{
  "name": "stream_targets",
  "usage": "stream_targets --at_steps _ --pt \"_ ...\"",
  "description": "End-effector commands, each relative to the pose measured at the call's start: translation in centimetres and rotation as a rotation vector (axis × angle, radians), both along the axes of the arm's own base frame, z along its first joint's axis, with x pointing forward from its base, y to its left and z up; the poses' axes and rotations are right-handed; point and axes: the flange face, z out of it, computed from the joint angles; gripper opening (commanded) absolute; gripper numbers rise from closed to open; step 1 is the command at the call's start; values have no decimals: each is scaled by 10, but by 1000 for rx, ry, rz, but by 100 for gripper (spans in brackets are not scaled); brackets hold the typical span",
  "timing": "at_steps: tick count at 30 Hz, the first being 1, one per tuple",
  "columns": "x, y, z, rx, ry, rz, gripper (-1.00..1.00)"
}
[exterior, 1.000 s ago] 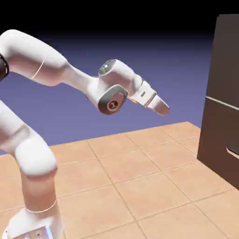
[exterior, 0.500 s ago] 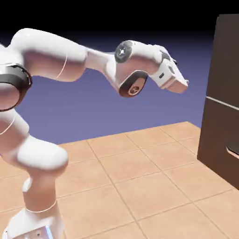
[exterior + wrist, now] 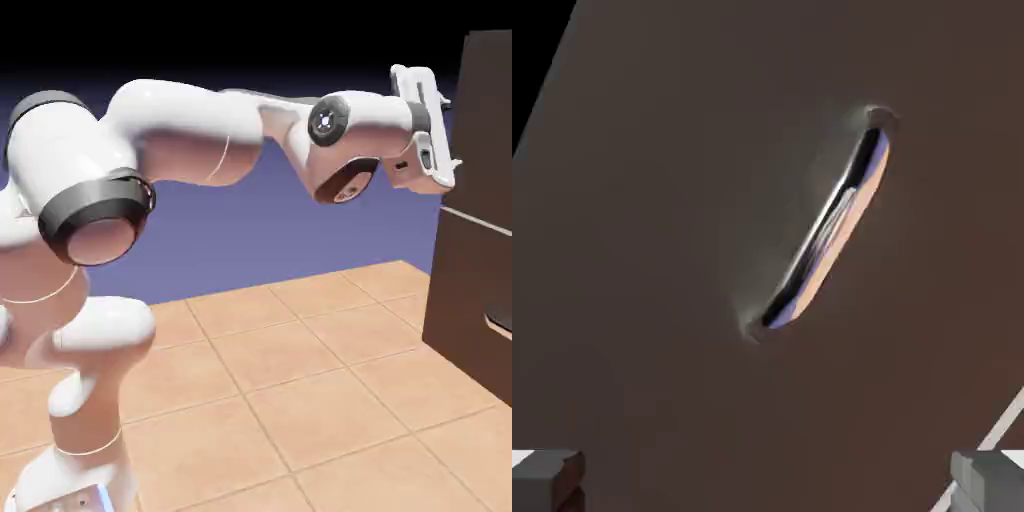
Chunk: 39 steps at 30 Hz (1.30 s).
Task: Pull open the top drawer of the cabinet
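The dark brown cabinet (image 3: 462, 300) stands at the exterior view's right edge. Its top drawer (image 3: 487, 120) is the section above a thin pale seam. My gripper (image 3: 450, 135) hovers level with that drawer front, just short of it, pointing at it. In the hand view the drawer front (image 3: 662, 250) fills the picture, with its thin metallic bar handle (image 3: 827, 225) running diagonally a little above the middle. Both grey fingertips (image 3: 548, 480) sit far apart at the bottom corners, so the gripper (image 3: 767, 485) is open with nothing between them, and the handle is still ahead of them.
Below the seam (image 3: 475, 222), the cabinet's lower section carries a dark curved handle (image 3: 497, 322). The tan tiled floor (image 3: 300, 400) stretches under the raised arm. The robot's base stands at the lower left.
The arm has swung up and to the right, carrying the hand from over the floor to the top drawer's front. The hand turned to face the cabinet. The jaws stayed open.
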Motion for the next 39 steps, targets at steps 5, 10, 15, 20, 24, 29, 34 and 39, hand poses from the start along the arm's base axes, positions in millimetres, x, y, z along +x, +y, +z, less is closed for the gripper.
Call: stream_targets --at_steps 5,10,15,20,24,29,34,39 --pt "30 -11 -10 114 0 -48 0" --pt "59 -16 -22 210 -2 -98 0" --pt "86 -16 -33 287 -10 -145 0" --pt "110 -9 -42 347 -29 -189 0" --pt "127 0 -45 385 -53 -217 0" --pt "140 12 -44 413 -84 -237 0" --pt "172 9 -43 418 -84 -240 0" --pt "190 12 -44 413 -84 -237 -100"
